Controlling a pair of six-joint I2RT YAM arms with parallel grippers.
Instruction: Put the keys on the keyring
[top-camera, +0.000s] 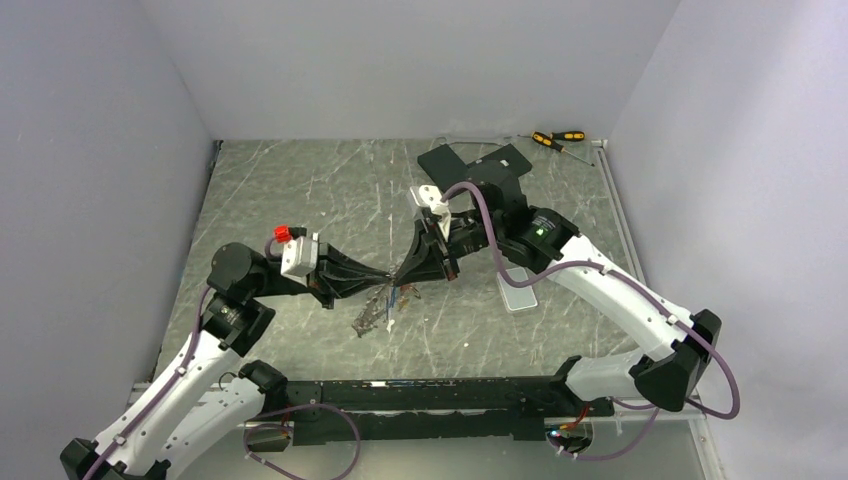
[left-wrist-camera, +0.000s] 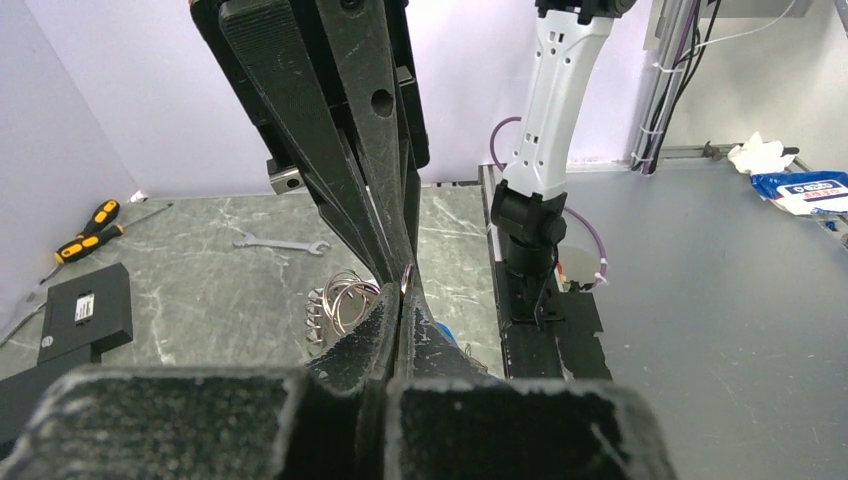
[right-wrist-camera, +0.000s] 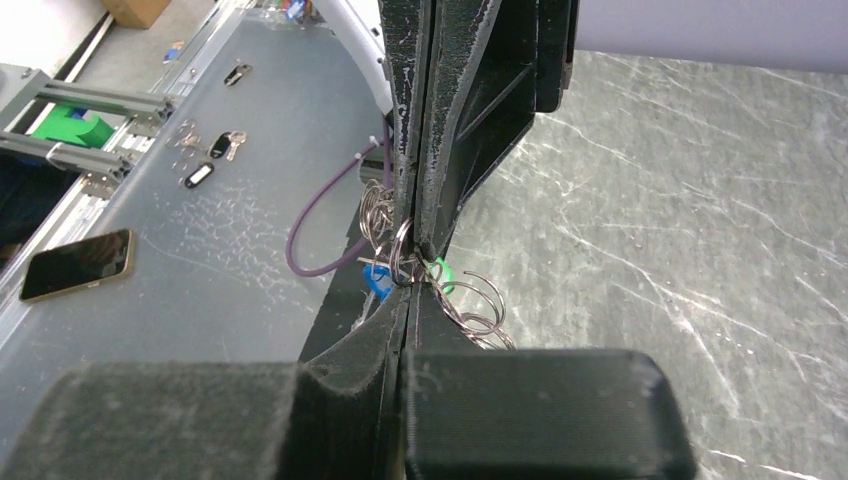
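My two grippers meet tip to tip above the middle of the table. The left gripper (top-camera: 388, 277) (left-wrist-camera: 404, 292) is shut, with a thin wire of the keyring (left-wrist-camera: 341, 299) pinched at its tips. The right gripper (top-camera: 400, 272) (right-wrist-camera: 408, 290) is also shut, on ring wire at its tips. Loops of the keyring (right-wrist-camera: 470, 300) curl out beside the pads. A blue-headed key (right-wrist-camera: 377, 281) and a green-headed key (right-wrist-camera: 441, 273) hang at the meeting point. The bunch of keys (top-camera: 377, 308) dangles below both grippers, clear of the table.
Yellow-and-black screwdrivers (top-camera: 557, 138) (left-wrist-camera: 88, 229) lie at the back right corner. A black box (top-camera: 478, 164) (left-wrist-camera: 85, 311) sits behind the right arm, with a small wrench (left-wrist-camera: 281, 243) near it. A pale slab (top-camera: 521, 291) lies under the right forearm.
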